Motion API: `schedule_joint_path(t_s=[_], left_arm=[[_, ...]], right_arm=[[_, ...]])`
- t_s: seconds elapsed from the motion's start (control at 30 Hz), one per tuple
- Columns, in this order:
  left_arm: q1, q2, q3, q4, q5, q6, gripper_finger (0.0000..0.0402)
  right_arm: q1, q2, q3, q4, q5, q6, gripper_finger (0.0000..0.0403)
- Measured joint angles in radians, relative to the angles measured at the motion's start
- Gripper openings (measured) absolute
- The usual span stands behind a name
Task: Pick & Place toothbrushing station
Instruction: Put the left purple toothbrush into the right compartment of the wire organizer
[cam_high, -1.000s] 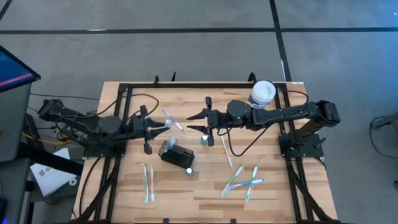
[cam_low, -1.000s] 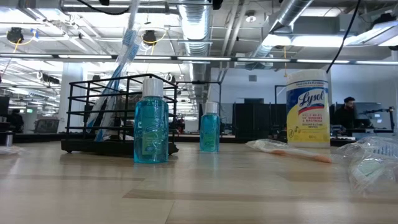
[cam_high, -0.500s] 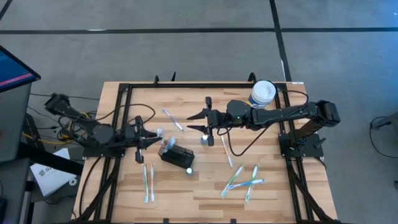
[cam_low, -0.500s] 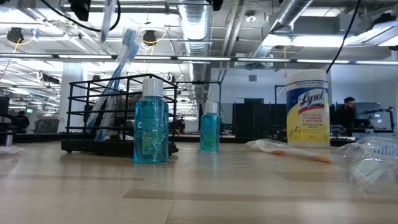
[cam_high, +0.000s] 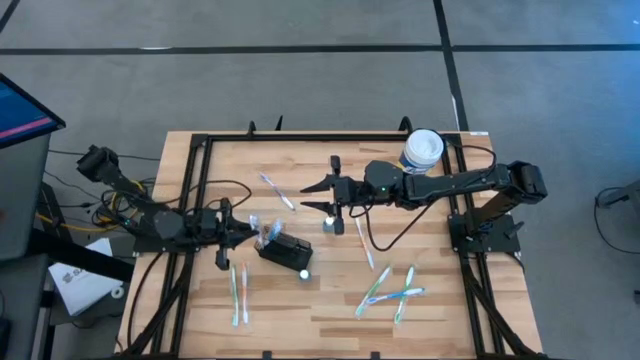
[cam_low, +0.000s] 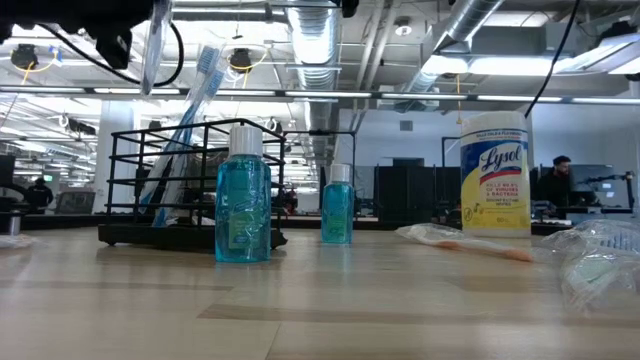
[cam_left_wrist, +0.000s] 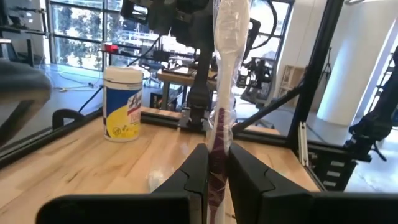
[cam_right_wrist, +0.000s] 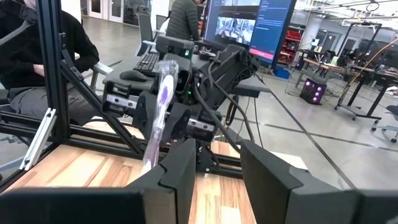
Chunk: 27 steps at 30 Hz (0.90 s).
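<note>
The toothbrushing station (cam_high: 284, 250), a small black rack, stands left of the table's middle; it also shows in the low view (cam_low: 190, 190). A blue toothbrush (cam_low: 196, 105) sticks up out of it. Just left of it and higher up, my left gripper (cam_high: 247, 232) is shut on a toothbrush in a clear wrapper (cam_left_wrist: 224, 74). My right gripper (cam_high: 312, 197) hovers open and empty above the table's middle, pointing toward the left arm. My left gripper pinches the wrapped toothbrush between its two fingers by the purple handle (cam_left_wrist: 216, 152). The fingers lie level, pointing toward the table's right, across the brush. The brush stands roughly upright (cam_low: 154, 50) and is lifted clear of the table.
Blue bottles stand by the station (cam_low: 243, 195) and under my right gripper (cam_high: 331, 224). Loose wrapped toothbrushes lie near left (cam_high: 238, 292), far middle (cam_high: 277, 190), middle (cam_high: 365, 245) and near right (cam_high: 392, 290). A yellow canister with a white lid (cam_high: 423, 148) stands far right.
My left gripper has sunk and gone toward the table's near-left, still shut on the wrapped toothbrush. It has rolled somewhat as it went. The brush has come down into the low view beside the station.
</note>
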Motion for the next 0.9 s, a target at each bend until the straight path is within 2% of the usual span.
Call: schedule_joint_path(t_s=[0.63,0.9], left_arm=[[0.001,0.000,-0.199,0.260,-0.028,-0.006,0.0028],[0.001,0.054,-0.205,0.272,-0.045,-0.031,0.0028]], right_arm=[[0.005,0.000,0.000,0.000,0.000,-0.003,0.0118],[0.005,0.000,0.000,0.000,0.000,-0.003,0.0118]])
